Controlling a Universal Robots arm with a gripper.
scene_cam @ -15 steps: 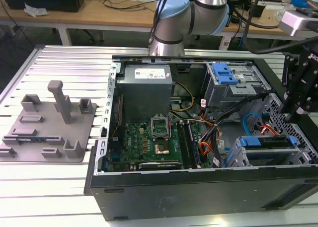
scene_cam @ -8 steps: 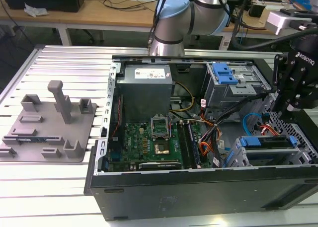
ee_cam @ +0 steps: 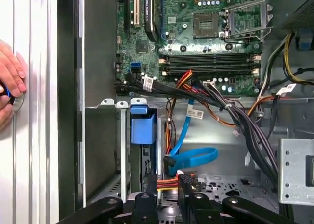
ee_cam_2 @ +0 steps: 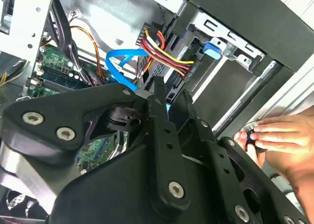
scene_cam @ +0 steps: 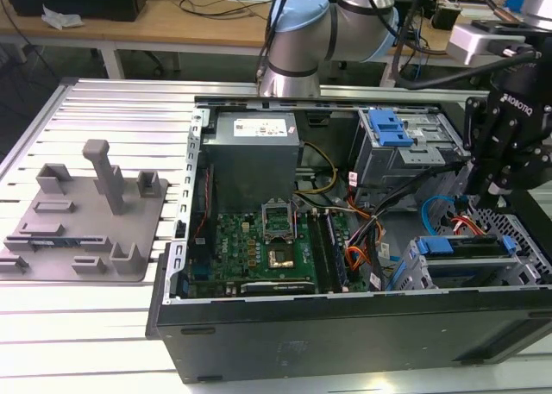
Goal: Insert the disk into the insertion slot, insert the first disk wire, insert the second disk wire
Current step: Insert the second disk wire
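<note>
The disk [scene_cam: 453, 246], in its bright blue frame [ee_cam: 142, 127], lies inside the insertion slot [scene_cam: 522, 269], the low grey cage at the case's corner on the exterior view's right. My black gripper [scene_cam: 492, 191] hangs right over the disk's rear end. In both wrist views its fingers [ee_cam_2: 158, 94] stand close together, with the red-and-yellow disk wire [ee_cam_2: 167, 52] and its black plug below them at the disk. That wire [ee_cam: 167, 185] runs below the fingertips. A blue flat disk wire [ee_cam: 196, 158] loops beside it, its black plug [ee_cam: 169, 161] close to the disk.
The motherboard [scene_cam: 259, 243], the grey power supply [scene_cam: 254, 144] and a taller bay with a blue latch [scene_cam: 388, 131] fill the open case. Cable bundles [ee_cam: 235, 111] cross near the cage. A person's hand [ee_cam: 9, 84] rests on the slatted table outside the case. A grey fixture [scene_cam: 86, 213] stands on the exterior view's left.
</note>
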